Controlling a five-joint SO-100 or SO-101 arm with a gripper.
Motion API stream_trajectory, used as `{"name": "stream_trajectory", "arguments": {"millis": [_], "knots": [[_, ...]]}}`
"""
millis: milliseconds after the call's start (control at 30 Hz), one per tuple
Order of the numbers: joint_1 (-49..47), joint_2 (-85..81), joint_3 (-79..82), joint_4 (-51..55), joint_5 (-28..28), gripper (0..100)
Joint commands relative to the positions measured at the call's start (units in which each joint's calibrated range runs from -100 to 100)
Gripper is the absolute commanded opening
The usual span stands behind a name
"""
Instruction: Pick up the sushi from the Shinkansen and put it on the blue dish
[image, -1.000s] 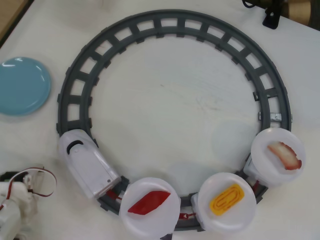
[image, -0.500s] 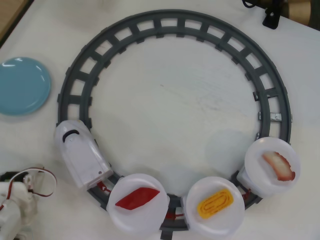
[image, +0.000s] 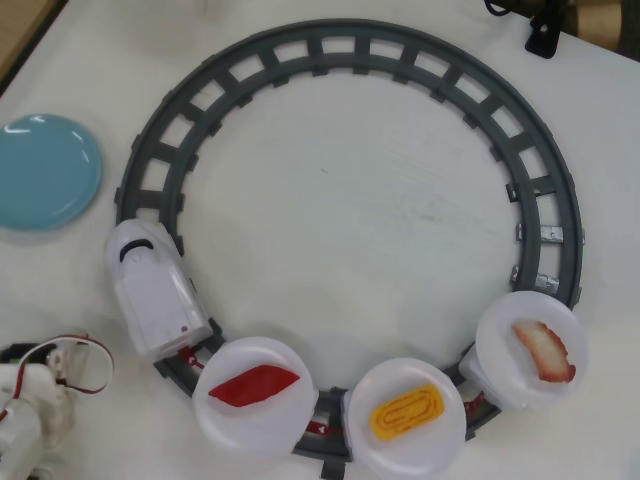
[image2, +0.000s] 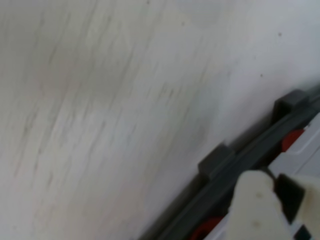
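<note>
White table (image: 350, 230) carries Shinkansen (image: 153, 292) bearing sushi (image: 406, 412)

Even, bright light fills the overhead view — soft shadows only, faint grey patches on the white table (image: 380, 200) inside the grey track (image: 340, 40). The blue dish (image: 45, 172) carries small white glints near its upper rim. The wrist view is blurred and smeared — dimmer, greyish, nothing sharp.

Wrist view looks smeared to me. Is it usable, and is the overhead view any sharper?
Wrist view: blurred, but the grey track edge, bare table and part of the white train readable. Overhead view: sharp and evenly lit, with mild glare on the blue dish; the sushi is clear.
</note>
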Motion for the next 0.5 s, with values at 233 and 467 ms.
{"name": "stream_trajectory", "arguments": {"millis": [233,467], "knots": [[-0.2,-0.4,0.3,-0.2,0.2,3],[0.1,-0.4,-0.2,-0.1,0.2,3]]}}
